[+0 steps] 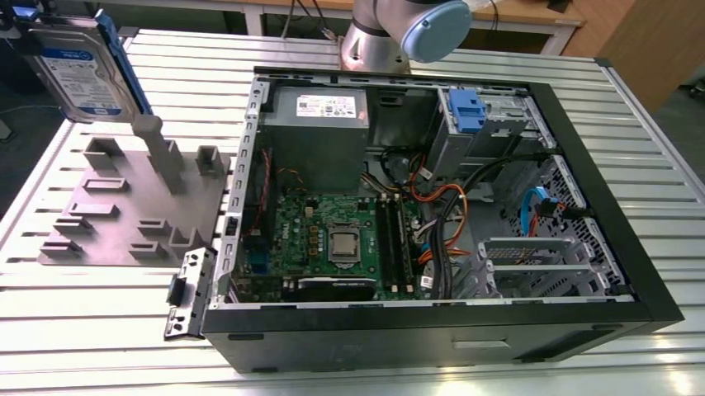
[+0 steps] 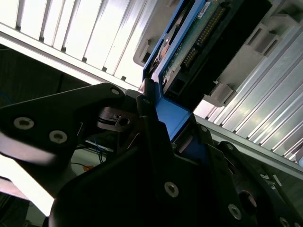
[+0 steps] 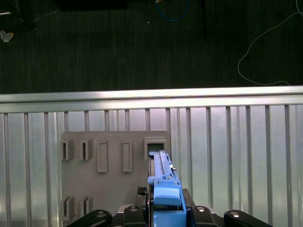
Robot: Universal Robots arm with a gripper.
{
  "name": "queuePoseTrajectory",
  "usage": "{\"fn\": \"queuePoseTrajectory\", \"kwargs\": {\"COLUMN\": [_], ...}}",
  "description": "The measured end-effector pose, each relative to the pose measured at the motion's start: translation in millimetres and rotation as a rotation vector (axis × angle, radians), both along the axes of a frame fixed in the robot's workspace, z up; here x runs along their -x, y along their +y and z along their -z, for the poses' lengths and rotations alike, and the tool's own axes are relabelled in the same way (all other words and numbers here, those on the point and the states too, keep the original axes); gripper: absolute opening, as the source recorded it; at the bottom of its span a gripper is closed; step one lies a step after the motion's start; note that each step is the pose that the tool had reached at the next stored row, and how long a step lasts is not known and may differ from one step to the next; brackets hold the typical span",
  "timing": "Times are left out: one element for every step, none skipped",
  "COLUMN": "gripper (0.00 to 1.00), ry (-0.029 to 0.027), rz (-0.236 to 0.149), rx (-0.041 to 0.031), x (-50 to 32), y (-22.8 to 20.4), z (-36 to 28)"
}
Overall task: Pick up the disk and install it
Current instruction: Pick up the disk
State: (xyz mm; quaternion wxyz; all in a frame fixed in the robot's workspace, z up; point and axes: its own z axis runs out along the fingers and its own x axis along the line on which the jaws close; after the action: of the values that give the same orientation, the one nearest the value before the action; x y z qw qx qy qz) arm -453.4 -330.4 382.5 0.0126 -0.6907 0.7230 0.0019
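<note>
The disk (image 1: pixel 82 74), a silver drive with a blue-and-white label in a blue bracket, hangs upright in the air at the exterior view's far left, above the grey slotted fixture plate (image 1: pixel 121 206). In the first wrist view the disk (image 3: pixel 161 172) appears edge-on over the plate (image 3: pixel 109 189), with my gripper (image 3: pixel 166 210) shut on its blue bracket. In the second wrist view the black fingers (image 2: pixel 151 127) clamp the blue bracket end, and the disk's (image 2: pixel 203 38) circuit-board side faces the camera.
An open black computer case (image 1: pixel 617 206) lies on the slatted metal table (image 1: pixel 650 140), with a motherboard (image 1: pixel 330 239), a grey power supply (image 1: pixel 319 107) and a drive bay with a blue latch (image 1: pixel 467 111). The arm's base (image 1: pixel 385 33) stands behind the case.
</note>
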Motion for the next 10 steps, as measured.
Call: {"fn": "queuePoseTrajectory", "kwargs": {"gripper": [0.37, 0.37, 0.37, 0.37, 0.37, 0.37, 0.37, 0.37, 0.37, 0.37], "ry": [0.0000, 0.0002, 0.0001, 0.0002, 0.0001, 0.0001, 0.0002, 0.0003, 0.0003, 0.0003], "rz": [0.000, 0.000, 0.000, 0.000, 0.000, 0.000, 0.000, 0.000, 0.000, 0.000], "rx": [0.0000, 0.0001, 0.0001, 0.0001, 0.0001, 0.0000, 0.0001, 0.0001, 0.0002, 0.0002], "x": [0.0, 0.0, 0.0, 0.0, 0.0, 0.0, 0.0, 0.0, 0.0, 0.0], "y": [0.0, 0.0, 0.0, 0.0, 0.0, 0.0, 0.0, 0.0, 0.0, 0.0], "z": [-0.1, -0.3, -0.4, -0.9, -1.0, -1.0, -1.2, -1.4, -1.7, -2.1]}}
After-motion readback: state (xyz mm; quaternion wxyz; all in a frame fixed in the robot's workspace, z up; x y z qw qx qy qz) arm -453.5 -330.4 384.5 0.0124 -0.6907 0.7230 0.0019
